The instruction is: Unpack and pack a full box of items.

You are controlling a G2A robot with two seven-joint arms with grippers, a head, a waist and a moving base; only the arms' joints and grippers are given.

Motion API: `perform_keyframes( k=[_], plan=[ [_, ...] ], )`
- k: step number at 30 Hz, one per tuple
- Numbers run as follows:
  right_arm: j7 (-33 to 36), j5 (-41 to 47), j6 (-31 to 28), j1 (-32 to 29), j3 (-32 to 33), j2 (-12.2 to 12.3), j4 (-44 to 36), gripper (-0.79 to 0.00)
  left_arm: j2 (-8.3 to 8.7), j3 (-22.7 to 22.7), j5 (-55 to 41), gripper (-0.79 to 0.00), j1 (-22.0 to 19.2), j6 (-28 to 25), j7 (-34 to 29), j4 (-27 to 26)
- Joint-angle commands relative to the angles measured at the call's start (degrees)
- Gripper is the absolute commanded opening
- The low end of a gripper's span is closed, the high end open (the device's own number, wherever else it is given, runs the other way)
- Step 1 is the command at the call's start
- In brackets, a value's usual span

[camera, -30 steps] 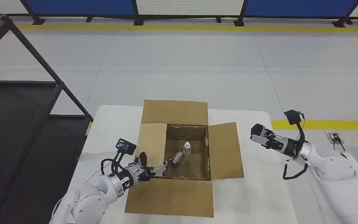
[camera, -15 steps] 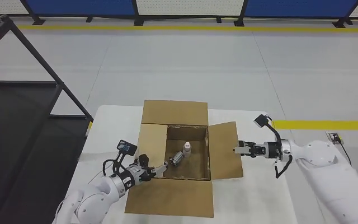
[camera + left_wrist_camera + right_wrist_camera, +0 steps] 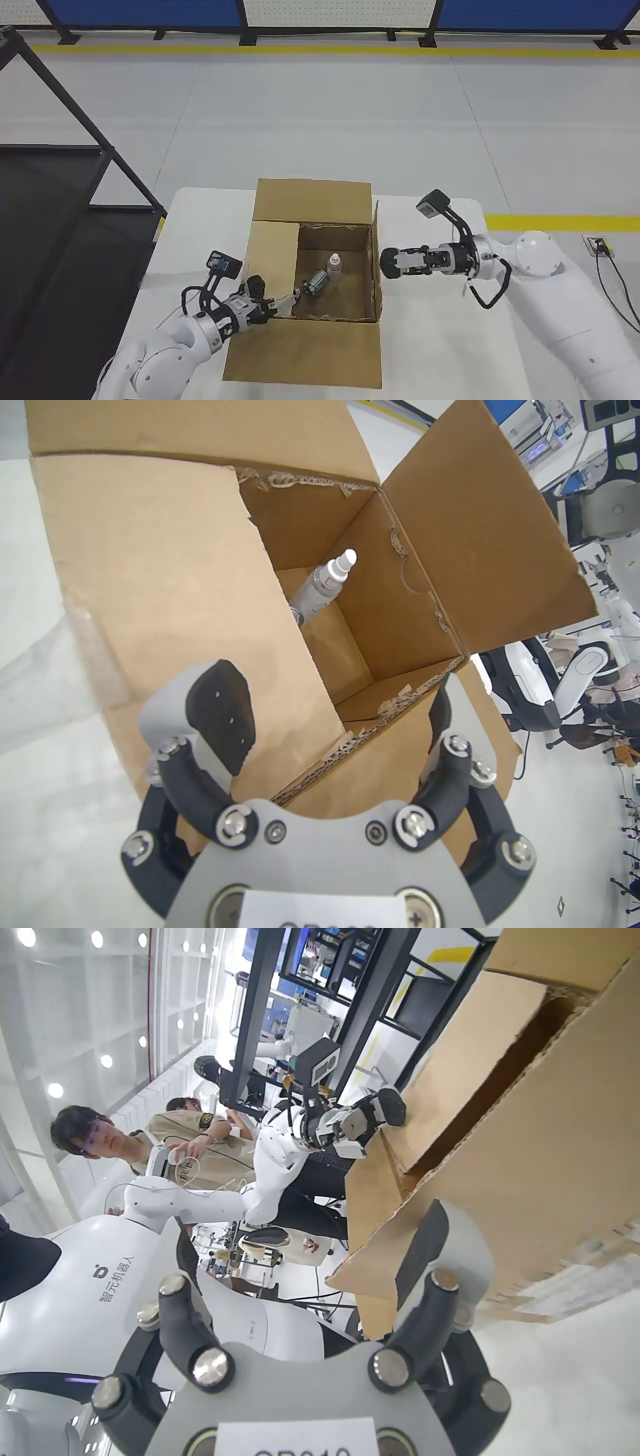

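Both end effectors are released, left (image 3: 330,695) at the box's (image 3: 310,200) 8 o'clock, right (image 3: 388,263) propping its 3 o'clock flap (image 3: 475,530), which, ungripped, could flop down.

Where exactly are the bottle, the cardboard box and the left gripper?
bottle (image 3: 316,592): left wrist view, its clear body.
cardboard box (image 3: 312,200): top view, its far flap.
left gripper (image 3: 331,692): left wrist view, midway between fingertips.

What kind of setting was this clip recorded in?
Probably a robotics lab or test hall. A white table holding a cardboard box stands on an open floor marked with yellow tape. Blue partition panels stand behind, with what look like other white robots in the background.
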Motion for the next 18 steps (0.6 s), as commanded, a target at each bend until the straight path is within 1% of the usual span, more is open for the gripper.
perform_keyframes(
  k=[1, 4, 11, 13, 18],
  plan=[
    [-0.5, 0.6, -0.5, 1.0, -1.9, -0.9, 0.2, 0.0, 0.09, -0.3, -0.2, 0.0, 0.5, -0.3, 0.3, -0.2],
    [-1.3, 1.6, -1.3, 2.0, -4.4, -2.2, 0.1, 0.0, 0.23, -1.0, -0.4, 0.0, 1.4, -1.0, 1.0, -0.6],
    [-4.3, -0.5, -4.3, 3.6, -9.4, -4.4, 1.5, 0.0, 0.6, -3.0, -1.3, 0.0, 3.4, -2.4, 2.5, -1.3],
    [-4.9, 0.4, -4.9, 3.6, -10.8, -5.0, 1.3, 0.0, 0.7, -3.6, -1.7, 0.0, 3.9, -2.8, 2.8, -1.4],
    [-7.5, -0.1, -7.5, 4.5, -13.9, -6.5, 4.0, 0.0, 0.93, -4.6, -2.2, 0.0, 4.8, -3.6, 3.3, -1.6]
  ],
)
